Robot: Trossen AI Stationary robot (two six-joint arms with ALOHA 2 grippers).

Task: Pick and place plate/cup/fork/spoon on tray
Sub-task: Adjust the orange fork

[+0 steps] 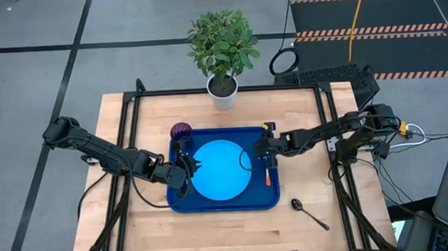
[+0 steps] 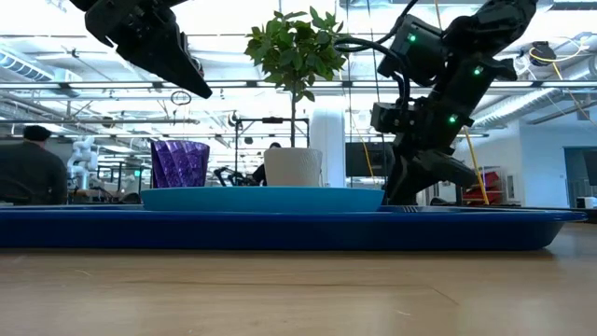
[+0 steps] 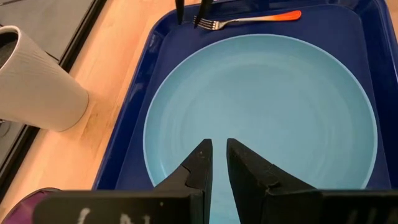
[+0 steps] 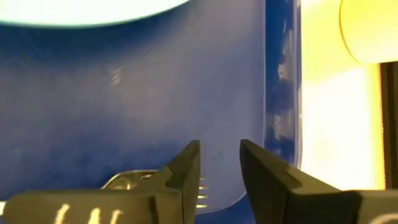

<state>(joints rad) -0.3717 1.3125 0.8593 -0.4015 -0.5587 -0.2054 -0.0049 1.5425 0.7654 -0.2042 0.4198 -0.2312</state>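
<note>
The dark blue tray (image 1: 268, 198) lies mid-table. The light-blue plate (image 1: 220, 170) lies flat in it. The purple cup (image 1: 180, 131) stands upright at the tray's far left corner. The fork (image 1: 267, 175) lies on the tray floor right of the plate, with its orange handle toward the near edge. It also shows in the left wrist view (image 3: 249, 20). The dark spoon (image 1: 309, 213) lies on the table off the tray's near right corner. My left gripper (image 3: 219, 155) hovers over the plate's left part, open by a narrow gap and empty. My right gripper (image 4: 221, 155) is open, low over the fork's tines (image 4: 200, 198).
A white pot with a green plant (image 1: 223, 91) stands at the table's far edge, behind the tray. Bare wood lies along the near edge and to the tray's left. Black frame rails run along both table sides.
</note>
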